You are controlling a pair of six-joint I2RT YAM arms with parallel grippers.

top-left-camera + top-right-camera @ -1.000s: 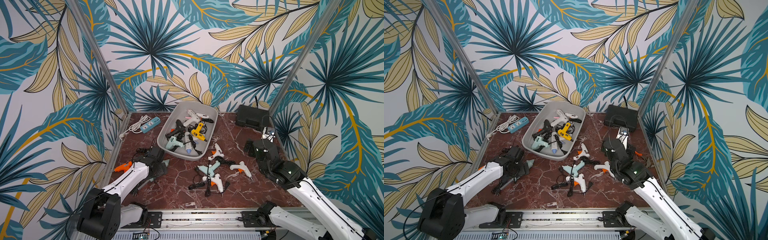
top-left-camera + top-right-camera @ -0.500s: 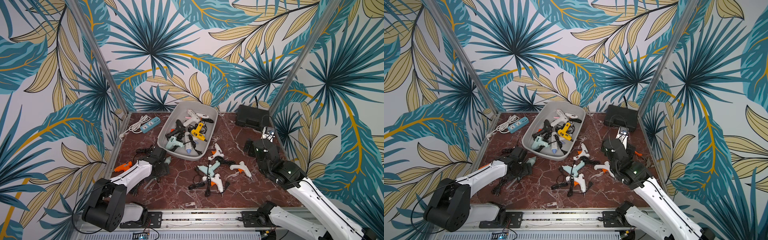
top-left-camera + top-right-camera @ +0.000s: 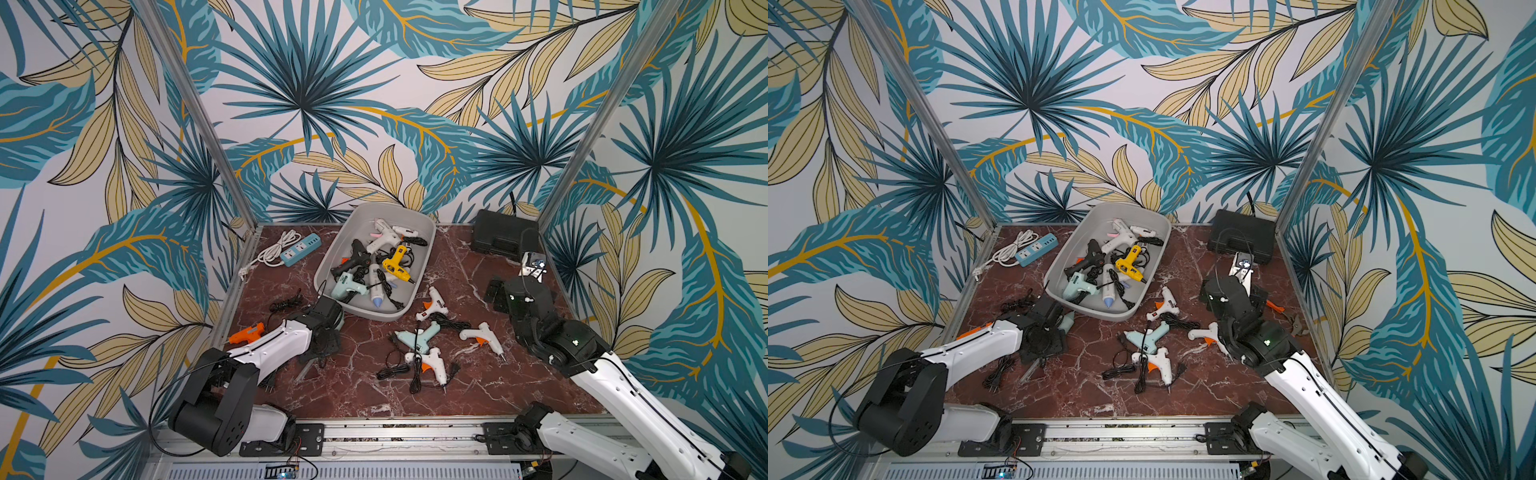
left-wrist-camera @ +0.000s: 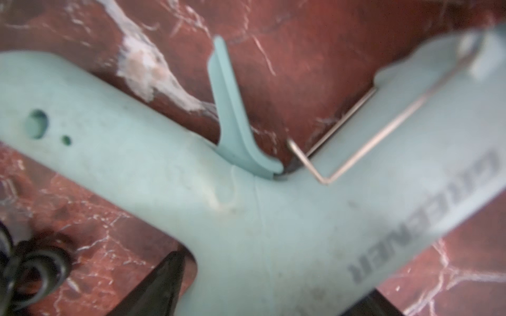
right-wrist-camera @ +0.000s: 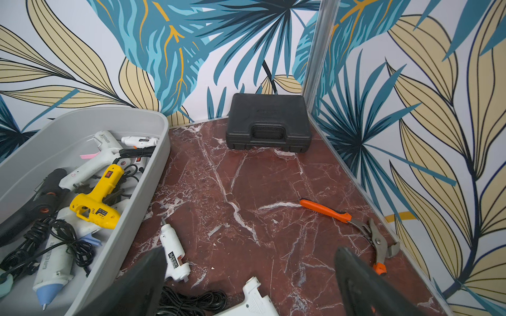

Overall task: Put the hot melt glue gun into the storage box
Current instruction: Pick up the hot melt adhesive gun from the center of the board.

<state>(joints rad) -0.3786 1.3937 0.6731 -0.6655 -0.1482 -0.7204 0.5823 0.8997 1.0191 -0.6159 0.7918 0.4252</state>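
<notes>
- Leafy wallpaper (image 3: 374, 83) in blue and yellow covers the walls all around.
- The table (image 3: 457, 266) is dark red stone with white lines in it.
- The storage box (image 3: 374, 315) sits at the back middle of the table. It is grey and has no lid. Many glue guns lie in it, and one is a yellow glue gun (image 3: 397, 266).
- A blue power strip (image 3: 300, 248) with a white cord lies at the back left, and a black case (image 3: 498, 237) sits at the back right.
- More glue guns and black cords lie on the table in front of the box. An orange glue gun (image 3: 247, 333) lies by the left edge.
- Pliers (image 5: 325, 210) with orange handles lie by the right wall.
- The left arm (image 3: 274, 345) is bent low and reaches down to the table, just beside the near left corner of the box.
- Under it lies a pale blue-green glue gun (image 4: 246, 219), flat on the table and outside the box, with its trigger pointing up in the left wrist view.
- The left gripper (image 4: 273, 279) has its black fingers (image 4: 161, 281) on both sides of the gun's rear end. They do not squeeze it.
- The right arm (image 3: 552, 336) is held up over the right side of the table, well apart from the box.
- The right gripper (image 5: 249, 257) has its fingers (image 5: 356, 273) spread wide with nothing between them.
</notes>
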